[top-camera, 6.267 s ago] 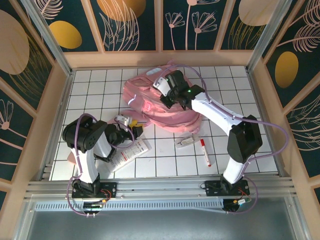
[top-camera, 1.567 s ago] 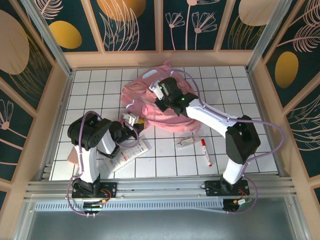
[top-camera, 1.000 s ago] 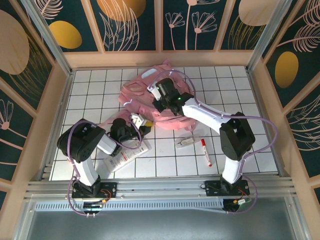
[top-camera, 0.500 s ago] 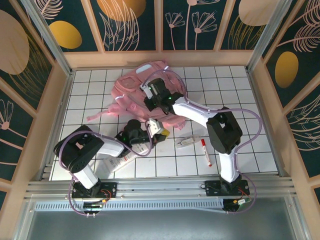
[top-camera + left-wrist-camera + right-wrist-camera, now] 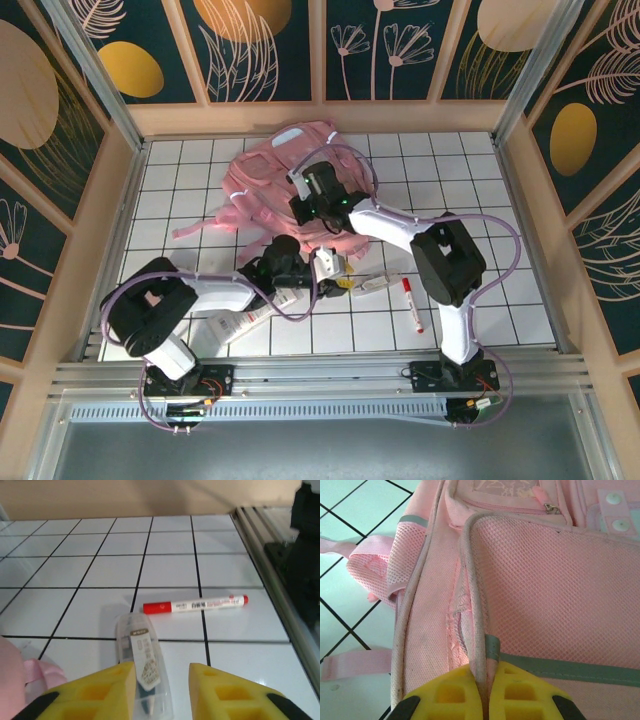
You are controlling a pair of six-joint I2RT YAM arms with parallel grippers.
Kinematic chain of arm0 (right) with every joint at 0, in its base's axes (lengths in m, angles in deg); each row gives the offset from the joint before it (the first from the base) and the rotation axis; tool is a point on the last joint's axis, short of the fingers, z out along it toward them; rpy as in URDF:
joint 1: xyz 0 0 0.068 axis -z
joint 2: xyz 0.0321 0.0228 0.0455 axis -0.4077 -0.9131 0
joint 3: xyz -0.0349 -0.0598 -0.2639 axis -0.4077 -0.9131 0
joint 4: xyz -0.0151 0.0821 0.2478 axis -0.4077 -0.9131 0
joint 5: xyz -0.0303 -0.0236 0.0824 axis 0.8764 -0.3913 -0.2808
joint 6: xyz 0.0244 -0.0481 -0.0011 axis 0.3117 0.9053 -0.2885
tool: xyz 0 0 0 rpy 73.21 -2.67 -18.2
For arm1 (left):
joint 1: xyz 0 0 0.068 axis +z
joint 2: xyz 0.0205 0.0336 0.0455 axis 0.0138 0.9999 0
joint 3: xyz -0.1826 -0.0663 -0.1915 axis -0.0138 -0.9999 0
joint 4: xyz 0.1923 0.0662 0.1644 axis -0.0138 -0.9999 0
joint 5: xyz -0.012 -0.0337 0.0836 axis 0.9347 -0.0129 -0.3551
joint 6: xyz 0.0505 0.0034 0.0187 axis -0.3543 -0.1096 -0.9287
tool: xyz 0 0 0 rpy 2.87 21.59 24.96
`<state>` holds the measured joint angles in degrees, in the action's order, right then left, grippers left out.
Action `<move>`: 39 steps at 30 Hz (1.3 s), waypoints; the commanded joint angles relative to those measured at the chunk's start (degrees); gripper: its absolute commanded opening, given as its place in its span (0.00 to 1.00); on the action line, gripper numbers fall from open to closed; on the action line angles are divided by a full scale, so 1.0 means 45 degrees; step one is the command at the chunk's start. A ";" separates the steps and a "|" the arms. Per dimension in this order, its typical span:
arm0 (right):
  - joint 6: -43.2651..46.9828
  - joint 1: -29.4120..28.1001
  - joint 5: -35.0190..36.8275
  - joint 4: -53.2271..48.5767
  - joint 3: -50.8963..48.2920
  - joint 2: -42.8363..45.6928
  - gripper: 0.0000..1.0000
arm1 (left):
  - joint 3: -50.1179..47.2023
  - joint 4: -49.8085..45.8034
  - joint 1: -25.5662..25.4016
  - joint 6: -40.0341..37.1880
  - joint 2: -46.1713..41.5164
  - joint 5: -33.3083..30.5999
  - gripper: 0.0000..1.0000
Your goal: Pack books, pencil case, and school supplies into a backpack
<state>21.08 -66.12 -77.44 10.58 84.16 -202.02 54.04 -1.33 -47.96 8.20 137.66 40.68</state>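
**Two grippers, one backpack: holdings on the tiled table**

1. Backpack. Large, soft and pink, lying flat on the far part of the tiled table, left of centre. One pink strap trails out to its left. The right wrist view shows mesh panels, a grey reflective strip and a closed zip pocket.

2. Right gripper. Over the middle of the backpack, its yellow fingers are pressed together on a pale piping cord that runs along the edge of a mesh panel. It is grasping the backpack by that cord.

3. Left gripper. Just off the near right edge of the backpack, well above the tiles. Its fingers stand apart with nothing clamped between them.

4. Clear case. Small and transparent, with printed contents. One end runs under the gap between the left fingers; contact cannot be told.

5. Marker. White with a red cap, lying flat just right of the clear case and apart from it.

6. White flat item. It has red print and lies near the left arm, partly under it.
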 commanded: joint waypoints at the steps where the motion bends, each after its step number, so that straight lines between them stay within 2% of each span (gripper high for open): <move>1: -0.0199 0.0421 -0.1412 0.0344 -0.0354 0.0385 0.00 | -0.0437 -0.1592 -0.0009 -0.2421 -0.1645 -0.0386 0.39; 3: -0.0104 0.0728 -0.1849 0.0109 -0.0475 0.0644 0.00 | -0.0641 -0.3051 0.0076 -0.3706 -0.2669 -0.1166 0.40; 4: -0.0050 0.0889 -0.2041 -0.0084 -0.0484 0.0744 0.00 | -0.0808 -0.3660 0.0257 -0.4207 -0.3180 -0.1533 0.44; 5: -0.0007 0.1021 -0.2186 -0.0280 -0.0448 0.0833 0.04 | -0.0918 -0.4157 0.0534 -0.4477 -0.3559 -0.1649 0.47; 7: -0.0039 0.1264 -0.2205 -0.0713 -0.0417 0.1122 0.17 | -0.1002 -0.5254 0.1621 -0.4961 -0.4204 -0.0960 0.50; 9: -0.0260 0.1432 -0.2119 -0.1004 -0.0504 0.1474 0.28 | -0.1087 -0.5650 0.2190 -0.5452 -0.4519 -0.1321 0.53; 11: -0.0762 0.1609 -0.1949 -0.1259 -0.0684 0.1992 0.35 | -0.0924 -0.5903 0.2435 -0.5863 -0.4340 -0.2120 0.58; 14: -0.1666 0.1864 -0.1438 -0.2024 -0.0978 0.2874 0.41 | -0.0145 -0.6897 0.2845 -0.6708 -0.3206 -0.2274 0.58; 20: -0.3986 0.2311 -0.0114 -0.4305 -0.2288 0.4846 0.43 | 0.1795 -0.8154 0.2998 -0.8241 -0.0604 -0.3370 0.58; 27: -0.5416 0.2726 -0.0797 -0.4332 -0.4906 0.6881 0.43 | 0.2295 -0.7445 0.3233 -0.8525 -0.0249 -0.4675 0.58; 35: -0.6508 0.2147 -0.2404 -0.3233 -0.5883 0.6663 0.43 | 0.2471 -0.7168 0.3945 -0.8727 0.0383 -0.5354 0.58; 38: -0.6447 0.1479 -0.2540 -0.3004 -0.5772 0.6203 0.44 | 0.2762 -0.7107 0.4312 -0.8517 0.0882 -0.4974 0.48; 39: -0.6475 0.1363 -0.2519 -0.2926 -0.5767 0.6053 0.44 | 0.2850 -0.7095 0.4400 -0.8493 0.0959 -0.4885 0.41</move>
<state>-6.31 -57.90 -86.31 -5.05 58.15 -172.86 64.95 -34.27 -29.43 -29.85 140.55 17.84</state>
